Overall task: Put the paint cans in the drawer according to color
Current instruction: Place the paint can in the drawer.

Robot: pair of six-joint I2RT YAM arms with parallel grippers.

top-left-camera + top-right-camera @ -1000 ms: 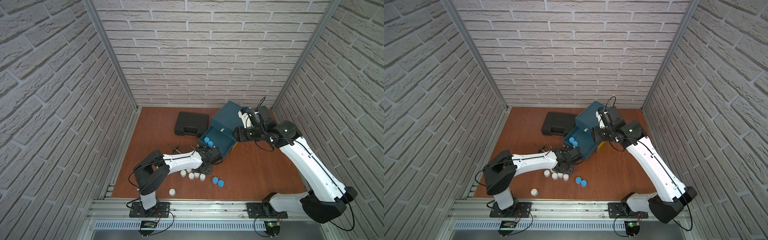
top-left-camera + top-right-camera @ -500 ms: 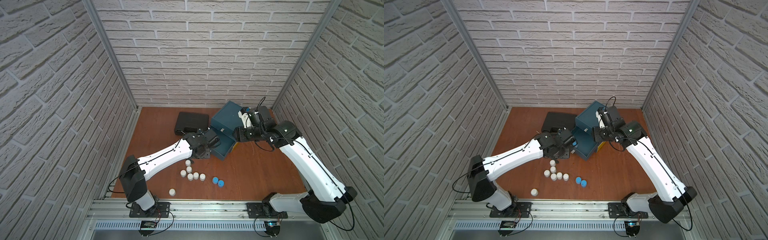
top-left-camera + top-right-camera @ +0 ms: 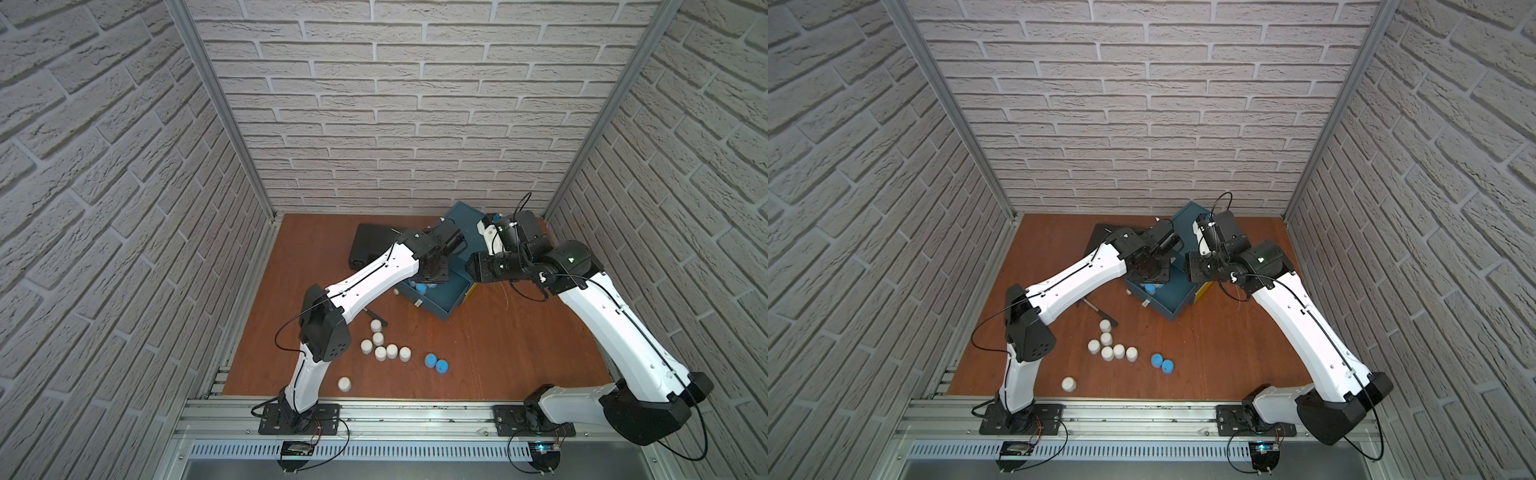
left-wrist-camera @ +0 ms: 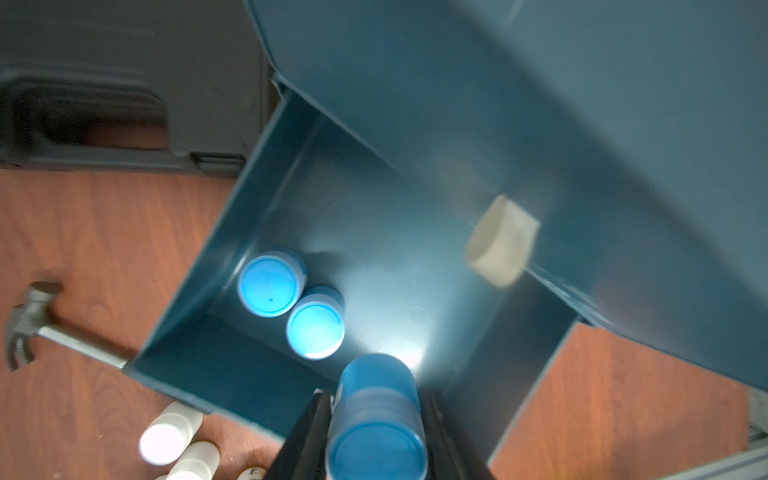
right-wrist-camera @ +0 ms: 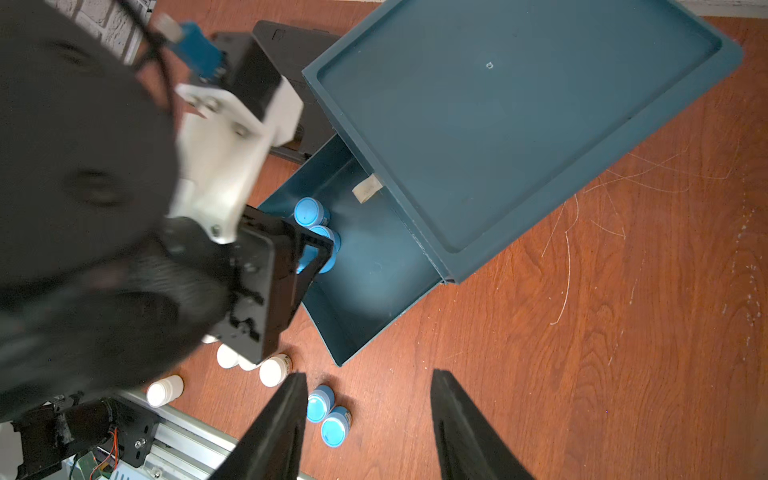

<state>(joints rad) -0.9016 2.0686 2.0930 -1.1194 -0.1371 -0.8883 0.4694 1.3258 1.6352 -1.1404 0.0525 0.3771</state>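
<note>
The blue drawer (image 4: 374, 232) stands pulled out of its cabinet (image 5: 519, 116). Two light blue paint cans (image 4: 270, 286) (image 4: 316, 330) stand upright in one corner of it. My left gripper (image 4: 374, 401) is shut on a third light blue paint can (image 4: 376, 440) and hangs over the drawer's open end, also seen in the right wrist view (image 5: 316, 255). My right gripper (image 5: 370, 374) is open and empty, high above the table beside the cabinet. On the table lie several white cans (image 3: 384, 347), one white can apart (image 3: 344, 384), and two light blue cans (image 3: 436, 362).
A black case (image 3: 370, 245) lies behind the drawer at the back. A hammer (image 4: 29, 324) lies on the table just outside the drawer's side wall. A pale tape scrap (image 4: 503, 241) sticks to the cabinet front. Brick walls enclose the table.
My left arm has risen from low over the table and swung up over the drawer with the blue can in its grip. The right arm has stayed still.
</note>
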